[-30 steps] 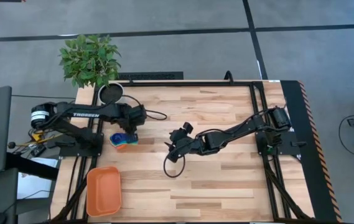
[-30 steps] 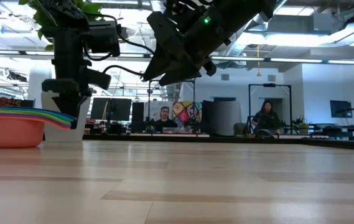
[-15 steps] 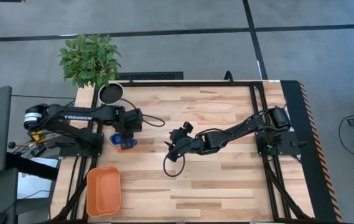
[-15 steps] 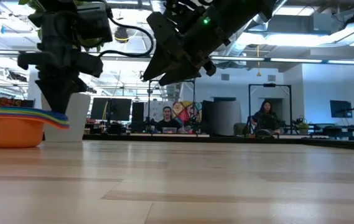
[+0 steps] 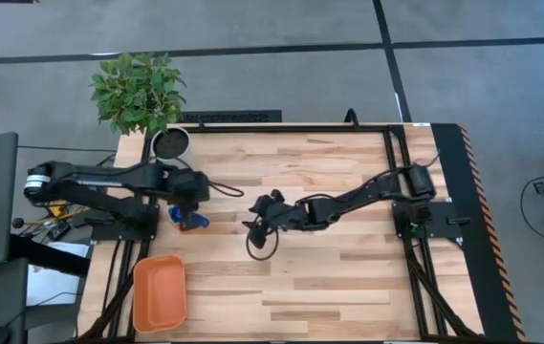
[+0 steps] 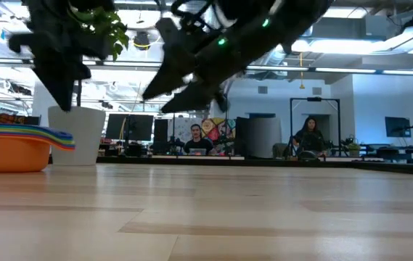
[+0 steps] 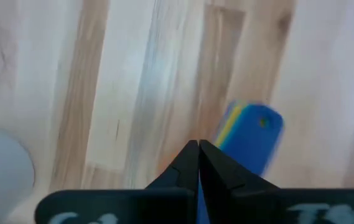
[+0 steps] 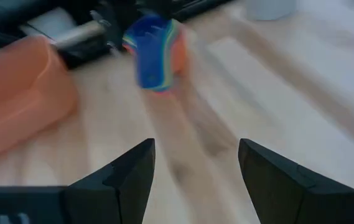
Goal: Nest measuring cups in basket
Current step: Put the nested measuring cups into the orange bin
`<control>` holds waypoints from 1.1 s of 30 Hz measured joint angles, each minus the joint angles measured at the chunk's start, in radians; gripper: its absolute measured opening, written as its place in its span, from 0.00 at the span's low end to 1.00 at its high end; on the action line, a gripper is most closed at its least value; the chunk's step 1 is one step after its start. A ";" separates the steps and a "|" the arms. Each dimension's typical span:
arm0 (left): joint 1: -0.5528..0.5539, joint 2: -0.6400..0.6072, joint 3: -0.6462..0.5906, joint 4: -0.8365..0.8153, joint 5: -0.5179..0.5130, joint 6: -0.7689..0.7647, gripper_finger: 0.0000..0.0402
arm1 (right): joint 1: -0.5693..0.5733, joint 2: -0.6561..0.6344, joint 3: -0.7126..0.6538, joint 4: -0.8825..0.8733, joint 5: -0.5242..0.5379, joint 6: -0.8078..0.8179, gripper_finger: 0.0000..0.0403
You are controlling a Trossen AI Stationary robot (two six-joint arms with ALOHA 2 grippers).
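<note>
High view shows the left gripper [image 5: 191, 194] hanging right over the stack of measuring cups [image 5: 189, 221]. Its two fingers are pressed tight together and hold nothing. The left wrist view shows the blue handles of the cups poking out just past the tips of those fingers [image 7: 192, 163].

The cups are already stacked one inside the other. They sit on the desk [image 5: 348, 277] near the left arm's base, not in the basket [image 5: 160, 291]. The orange basket lies near the front left corner of the desk, a little way from the cups.

The right gripper [image 5: 255, 223] is out over the middle of the desk, to the right of the cups. Its fingers are spread apart and it holds nothing.

A white plant pot [image 5: 170, 144] stands at the back left corner.

What could go wrong: with its fingers shut, the left gripper could bump the stack and tip it over, or push it away. The two arms are near each other and could also knock together if both reach for the cups.
</note>
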 joint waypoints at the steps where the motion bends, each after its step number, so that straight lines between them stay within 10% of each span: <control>1: -0.013 -0.023 0.005 -0.021 0.000 -0.013 0.00 | -0.012 0.028 0.000 0.055 -0.047 0.006 0.63; 15: -0.064 -0.226 -0.024 -0.317 -0.017 -0.278 0.00 | -0.169 0.284 0.226 0.208 -0.468 0.119 0.65; 33: -0.065 -0.149 -0.139 -0.329 0.073 -0.362 0.00 | -0.227 0.313 0.309 0.139 -0.489 0.080 0.80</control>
